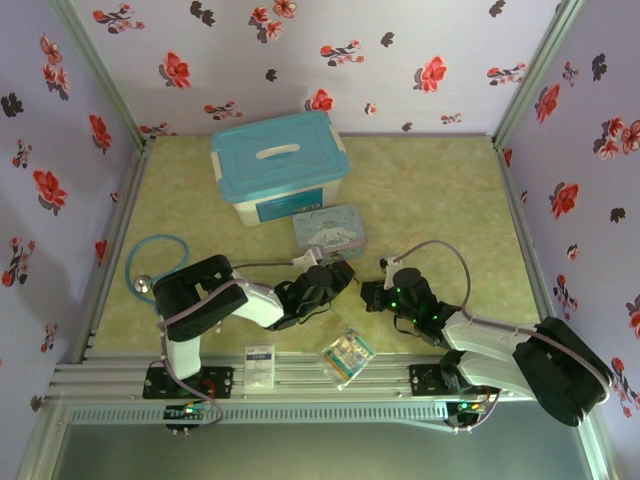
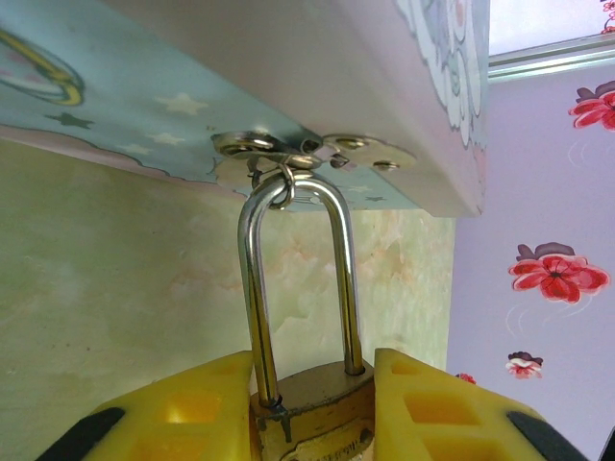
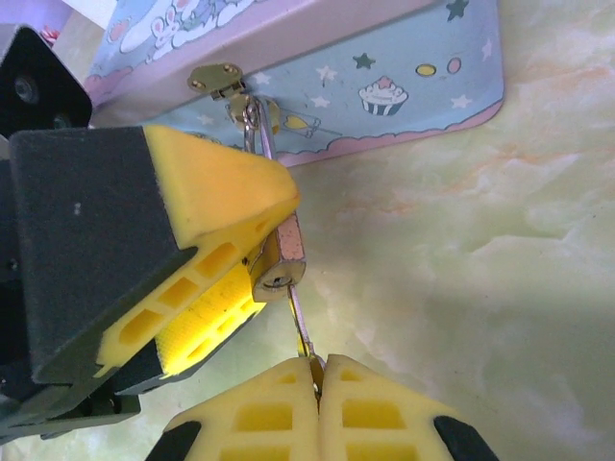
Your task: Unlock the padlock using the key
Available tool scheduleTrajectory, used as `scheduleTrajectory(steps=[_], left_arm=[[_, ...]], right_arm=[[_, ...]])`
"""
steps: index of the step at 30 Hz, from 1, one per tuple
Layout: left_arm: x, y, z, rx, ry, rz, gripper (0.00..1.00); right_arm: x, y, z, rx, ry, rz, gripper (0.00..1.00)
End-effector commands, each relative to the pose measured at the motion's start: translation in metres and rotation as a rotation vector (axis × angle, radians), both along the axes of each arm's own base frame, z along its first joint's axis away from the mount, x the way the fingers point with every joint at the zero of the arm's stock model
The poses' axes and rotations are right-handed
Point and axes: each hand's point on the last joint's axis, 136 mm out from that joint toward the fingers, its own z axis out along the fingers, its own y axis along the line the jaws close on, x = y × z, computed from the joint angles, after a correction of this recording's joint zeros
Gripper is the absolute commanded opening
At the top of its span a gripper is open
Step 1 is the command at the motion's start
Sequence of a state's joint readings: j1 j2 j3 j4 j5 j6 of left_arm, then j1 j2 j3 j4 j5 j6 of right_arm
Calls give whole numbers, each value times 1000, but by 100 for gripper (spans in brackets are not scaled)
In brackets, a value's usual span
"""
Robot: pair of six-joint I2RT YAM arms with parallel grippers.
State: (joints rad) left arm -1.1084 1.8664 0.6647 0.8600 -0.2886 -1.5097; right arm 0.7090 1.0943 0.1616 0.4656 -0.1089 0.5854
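Note:
The brass padlock [image 2: 317, 413] hangs by its silvery shackle [image 2: 252, 288] from the hasp [image 2: 288, 154] of the cartoon tin [image 2: 192, 86]. My left gripper [image 2: 312, 384] is shut on the padlock body, one yellow finger on each side. In the right wrist view the padlock [image 3: 281, 261] shows its keyhole end, still held by the left fingers [image 3: 207, 206]. My right gripper [image 3: 319, 370] is shut on the head of the thin key [image 3: 300, 322], whose blade tip meets the keyhole. From above, both grippers [image 1: 335, 278] [image 1: 375, 293] meet just in front of the tin [image 1: 330, 228].
A white box with a blue lid [image 1: 280, 165] stands behind the tin. A blue-tubed stethoscope [image 1: 150, 262] lies at the left. A white card [image 1: 259, 365] and a small clear packet [image 1: 347, 355] rest on the near rail. Floral walls close in three sides.

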Motion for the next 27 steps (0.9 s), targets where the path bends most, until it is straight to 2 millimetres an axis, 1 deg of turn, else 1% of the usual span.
scheduleTrajectory(steps=[1,4,8,12,15,19,23,27], left_arm=[[7,-3,11,-47,-37,26,0],[6,-6,11,-50,-34,20,0],[6,-9,15,-52,-46,12,0],[6,-8,16,-57,-43,14,0],[4,-11,16,-61,-41,3,0],[1,-14,16,-64,-37,-3,0],[1,-15,14,-71,-34,-3,0],[0,-17,10,-88,-22,-6,0]], right_arm=[[4,1,7,44,-22,-4,0],[3,2,8,48,-21,3,0],[4,3,7,48,-18,6,0],[6,5,6,44,-18,8,0],[8,6,7,59,-19,4,0],[12,7,8,92,2,7,0],[10,8,4,99,17,15,0],[12,9,7,117,12,11,0]])
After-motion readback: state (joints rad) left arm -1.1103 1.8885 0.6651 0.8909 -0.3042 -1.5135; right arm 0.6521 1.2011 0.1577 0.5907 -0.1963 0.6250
